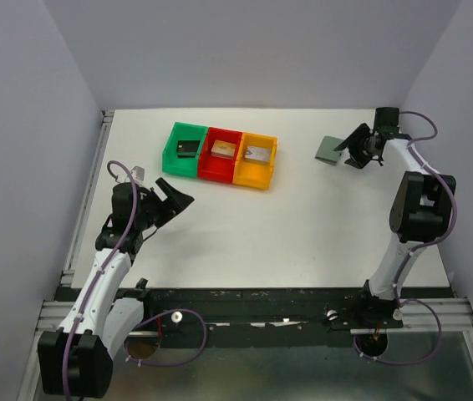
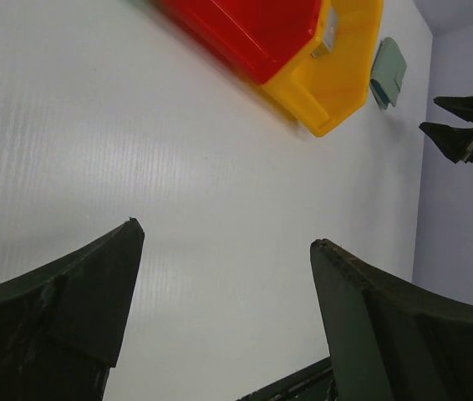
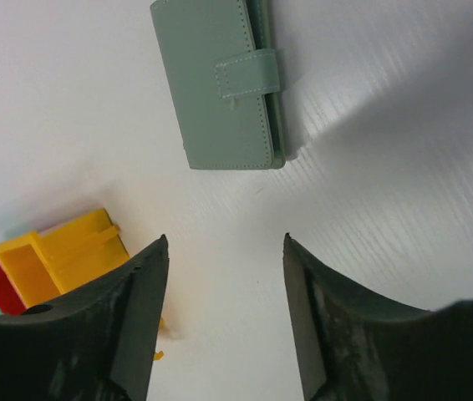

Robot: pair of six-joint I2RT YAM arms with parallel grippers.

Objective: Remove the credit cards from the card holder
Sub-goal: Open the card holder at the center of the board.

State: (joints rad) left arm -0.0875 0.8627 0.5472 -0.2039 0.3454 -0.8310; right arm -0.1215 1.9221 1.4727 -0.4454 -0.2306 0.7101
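Lying shut on the white table (image 1: 303,225): flat grey-green folding card holder (image 3: 220,83), tab fastened.
Right gripper (image 3: 224,242), fingers apart, hangs just beside it; left gripper (image 2: 220,234), fingers spread wide, is well away.

**Card holder (image 3: 220,83) shut, right tool (image 3: 226,242) spread**

The grey-green card holder lies flat on the white tabletop (image 3: 387,209), its tab fastened across one edge. The right tool's fingers stand apart, nothing between them. A yellow bin (image 3: 61,259) sits lower left.

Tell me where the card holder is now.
Top view: the card holder lies closed at far right, between the orange bin and the right gripper.
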